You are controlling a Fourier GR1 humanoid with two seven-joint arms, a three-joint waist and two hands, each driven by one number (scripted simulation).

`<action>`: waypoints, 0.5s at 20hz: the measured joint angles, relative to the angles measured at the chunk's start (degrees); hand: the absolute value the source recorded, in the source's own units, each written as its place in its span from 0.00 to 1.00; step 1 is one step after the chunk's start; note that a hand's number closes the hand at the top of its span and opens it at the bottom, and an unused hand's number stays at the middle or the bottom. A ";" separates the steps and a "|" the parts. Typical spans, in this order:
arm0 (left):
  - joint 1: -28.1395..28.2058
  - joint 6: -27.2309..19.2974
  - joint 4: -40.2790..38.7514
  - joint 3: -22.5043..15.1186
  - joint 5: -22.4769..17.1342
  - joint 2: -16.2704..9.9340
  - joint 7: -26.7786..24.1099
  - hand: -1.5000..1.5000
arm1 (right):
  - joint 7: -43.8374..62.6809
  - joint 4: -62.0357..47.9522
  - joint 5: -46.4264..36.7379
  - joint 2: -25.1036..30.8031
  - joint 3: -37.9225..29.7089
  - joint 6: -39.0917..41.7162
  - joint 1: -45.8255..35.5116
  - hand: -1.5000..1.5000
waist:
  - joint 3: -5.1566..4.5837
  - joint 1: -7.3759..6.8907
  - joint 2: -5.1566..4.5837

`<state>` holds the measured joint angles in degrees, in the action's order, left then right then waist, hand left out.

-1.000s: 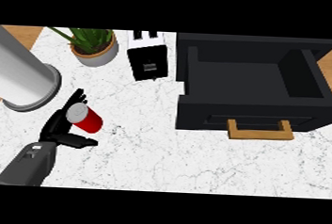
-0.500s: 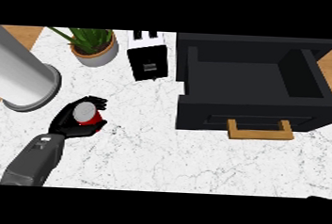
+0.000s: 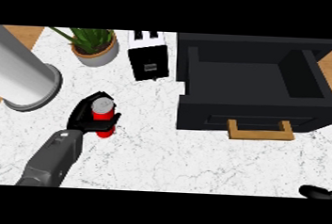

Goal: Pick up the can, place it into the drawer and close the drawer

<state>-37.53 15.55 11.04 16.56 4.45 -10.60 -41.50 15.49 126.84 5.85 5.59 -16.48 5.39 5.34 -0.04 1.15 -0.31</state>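
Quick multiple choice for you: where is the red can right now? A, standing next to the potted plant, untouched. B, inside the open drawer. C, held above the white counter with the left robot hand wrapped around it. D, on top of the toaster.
C: the red can is held above the white counter with the left robot hand curled round it, well left of the open drawer.

head view, steeply down, counter (image 3: 194,157)

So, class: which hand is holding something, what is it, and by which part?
The left hand holds the red can, fingers curled round its side about mid-height. The right hand holds nothing visible.
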 measured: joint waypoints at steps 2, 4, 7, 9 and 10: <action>-0.28 -5.35 0.34 1.52 -1.33 2.27 -0.25 1.00 | 0.81 0.84 0.02 -0.02 0.13 -0.28 -0.19 0.00 | 0.07 -0.07 0.10; -0.85 -8.23 0.85 2.69 -2.67 3.92 0.03 1.00 | 0.66 0.59 0.18 0.11 -0.39 -0.27 -0.18 0.00 | 0.08 -0.16 0.13; -1.79 -10.79 2.25 3.76 -4.33 5.66 0.25 1.00 | 0.54 1.11 0.04 -0.05 -0.69 -0.28 0.39 0.00 | 0.05 -0.24 0.13; -2.99 -12.14 2.96 3.91 -4.87 6.37 0.69 1.00 | 1.29 1.24 -0.15 0.25 -0.68 -0.49 -0.29 0.00 | 0.02 -0.24 0.11; -2.94 -11.82 3.92 3.77 -5.23 6.44 1.23 1.00 | 1.05 0.83 0.27 0.49 -1.32 -0.39 -0.49 0.00 | 0.01 -0.36 0.15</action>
<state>-40.46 3.73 14.96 20.34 -0.78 -4.16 -40.28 16.53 127.67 6.12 6.08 -17.80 5.01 4.85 -0.02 0.79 -0.16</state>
